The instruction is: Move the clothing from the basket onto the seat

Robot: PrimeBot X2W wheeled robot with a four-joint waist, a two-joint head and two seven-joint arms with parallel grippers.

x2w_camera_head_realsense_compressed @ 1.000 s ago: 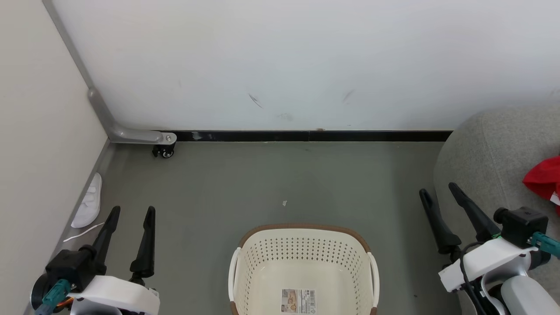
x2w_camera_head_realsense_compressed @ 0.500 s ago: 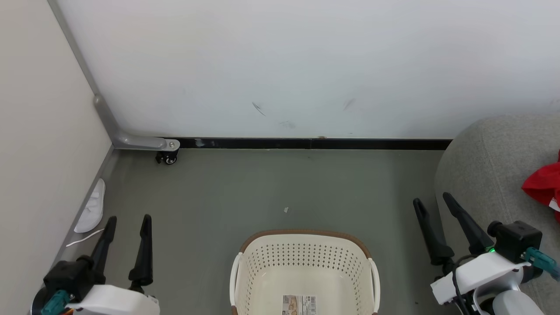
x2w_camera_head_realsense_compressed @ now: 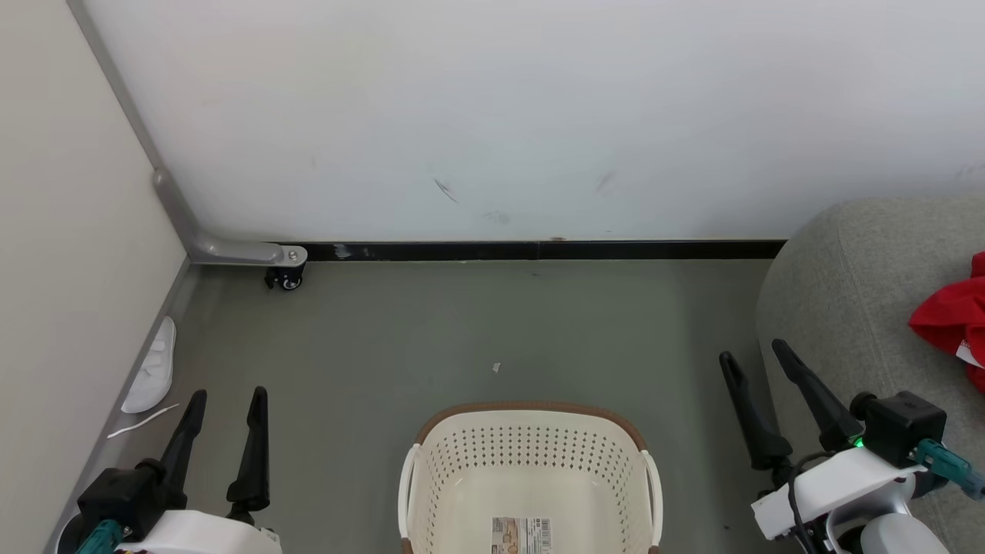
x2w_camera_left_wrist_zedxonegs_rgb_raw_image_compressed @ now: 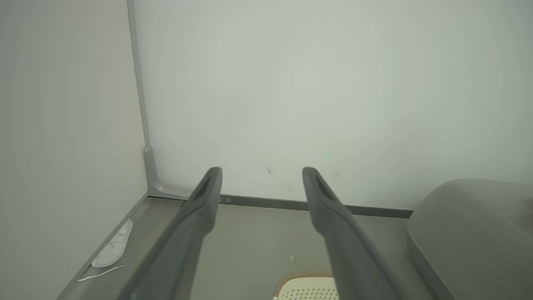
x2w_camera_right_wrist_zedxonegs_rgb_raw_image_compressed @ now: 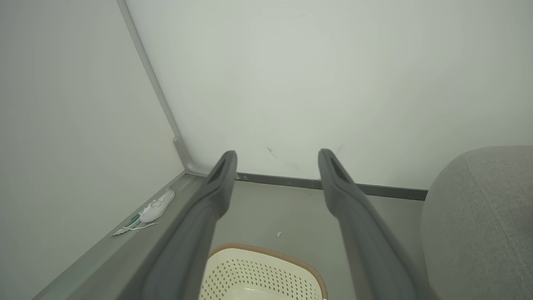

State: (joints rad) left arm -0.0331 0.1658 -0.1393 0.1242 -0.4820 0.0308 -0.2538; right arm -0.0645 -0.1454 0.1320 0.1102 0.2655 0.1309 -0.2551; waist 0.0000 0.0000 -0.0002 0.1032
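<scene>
The cream basket (x2w_camera_head_realsense_compressed: 616, 435) with its brown rim stands on the floor at bottom centre; only a paper label shows on its bottom. It also appears as the basket (x2w_camera_right_wrist_zedxonegs_rgb_raw_image_compressed: 306, 275) and the basket (x2w_camera_left_wrist_zedxonegs_rgb_raw_image_compressed: 287, 283) in the wrist views. Red clothing (x2w_camera_head_realsense_compressed: 950, 323) lies on the grey seat (x2w_camera_head_realsense_compressed: 846, 285) at the right edge. My left gripper (x2w_camera_head_realsense_compressed: 227, 396) is open at lower left, well clear of the basket, nothing between its fingers. My right gripper (x2w_camera_head_realsense_compressed: 754, 352) is open at lower right, between the basket and the seat, holding nothing.
A white wall with a black baseboard (x2w_camera_head_realsense_compressed: 539, 250) closes the far side. A cream partition on a grey frame with a caster (x2w_camera_head_realsense_compressed: 288, 281) runs along the left. A white slipper (x2w_camera_head_realsense_compressed: 151, 369) and a white strip lie at its foot. A small scrap (x2w_camera_head_realsense_compressed: 496, 368) is on the floor.
The whole picture has shifted slightly down and left, so the camera has moved. Both grippers sit a little lower in view and stay open. The basket and clothing have not moved.
</scene>
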